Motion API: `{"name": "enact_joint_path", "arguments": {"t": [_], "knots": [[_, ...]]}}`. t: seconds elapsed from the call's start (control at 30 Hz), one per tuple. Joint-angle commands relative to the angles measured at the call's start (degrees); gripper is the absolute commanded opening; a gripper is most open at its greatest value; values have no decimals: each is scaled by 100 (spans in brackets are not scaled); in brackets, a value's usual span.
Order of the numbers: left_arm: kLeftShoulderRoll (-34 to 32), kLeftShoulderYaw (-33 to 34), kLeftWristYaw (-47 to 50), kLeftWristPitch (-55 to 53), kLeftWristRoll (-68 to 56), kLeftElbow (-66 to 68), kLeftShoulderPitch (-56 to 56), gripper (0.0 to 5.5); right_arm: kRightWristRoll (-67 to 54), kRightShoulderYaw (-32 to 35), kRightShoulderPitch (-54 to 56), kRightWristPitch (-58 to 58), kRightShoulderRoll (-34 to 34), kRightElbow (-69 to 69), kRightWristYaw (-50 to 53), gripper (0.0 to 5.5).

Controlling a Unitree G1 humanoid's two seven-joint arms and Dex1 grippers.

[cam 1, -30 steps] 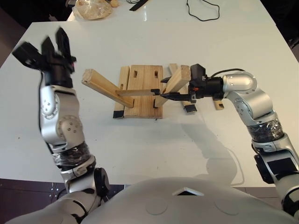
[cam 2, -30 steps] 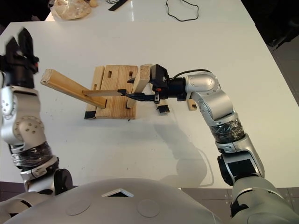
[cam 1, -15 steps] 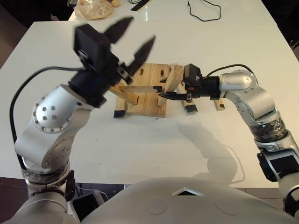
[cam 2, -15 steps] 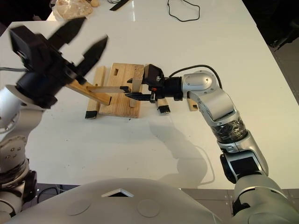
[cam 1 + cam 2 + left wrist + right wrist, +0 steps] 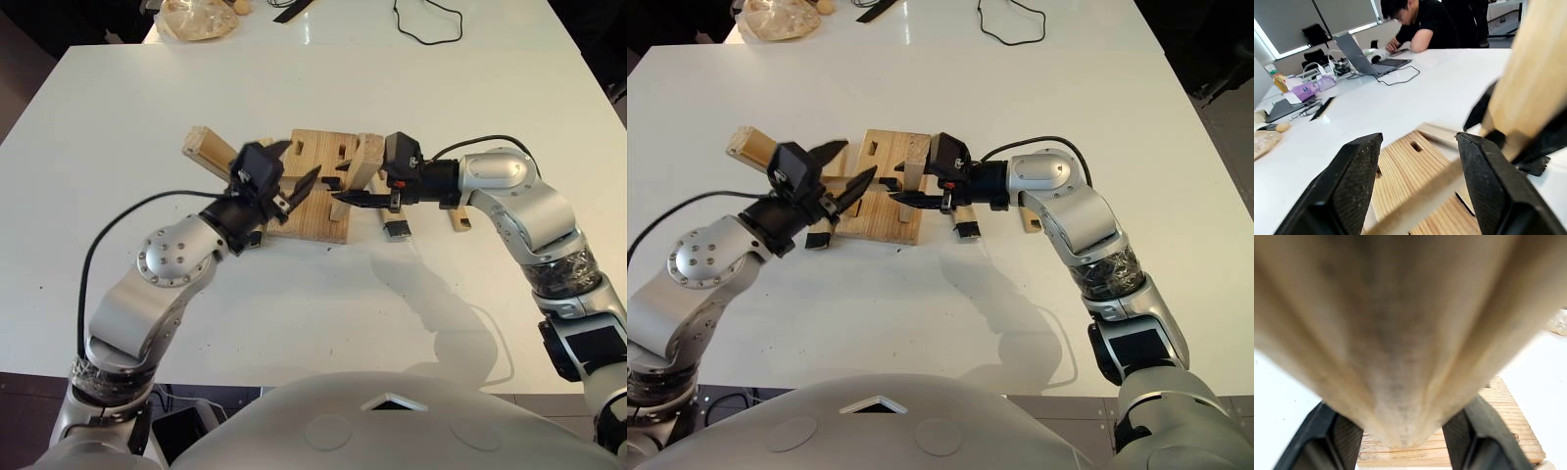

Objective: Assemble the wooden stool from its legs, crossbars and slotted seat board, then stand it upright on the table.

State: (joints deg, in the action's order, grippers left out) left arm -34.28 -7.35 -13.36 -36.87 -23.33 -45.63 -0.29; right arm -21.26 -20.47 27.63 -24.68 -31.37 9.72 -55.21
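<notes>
Your right gripper (image 5: 340, 190) pinched a leg (image 5: 367, 160) above the board's (image 5: 328, 217) right side, probably to line the joined crossbar (image 5: 1425, 196) up with the slots. The board lay flat on the table (image 5: 470, 78), midway between its side edges and nearer the far one. Your left arm was bent low and reached in from the near-left, with the left gripper (image 5: 300, 160) spread on either side of the crossbar, seemingly ready to steady it.

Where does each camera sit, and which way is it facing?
Left and right eye views: head, facing forward and down over the table; both arms, left hand, right hand.
Left wrist view: left wrist, facing between its open fingers across the seat board.
Right wrist view: right wrist, facing along the gripped leg toward the seat board, its fingers either side.
Shared: all show the seat board.
</notes>
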Motion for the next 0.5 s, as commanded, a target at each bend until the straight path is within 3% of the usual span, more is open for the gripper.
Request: {"name": "enact_joint_path", "arguments": {"t": [0.03, 0.5], "knots": [[127, -213, -95, 169, 371, 356, -36, 280, 484, -231, -90, -261, -117, -230, 90, 200], [541, -374, -284, 503, 804, 977, 122, 280, 488, -276, -60, -305, -87, -193, 68, 200]]}}
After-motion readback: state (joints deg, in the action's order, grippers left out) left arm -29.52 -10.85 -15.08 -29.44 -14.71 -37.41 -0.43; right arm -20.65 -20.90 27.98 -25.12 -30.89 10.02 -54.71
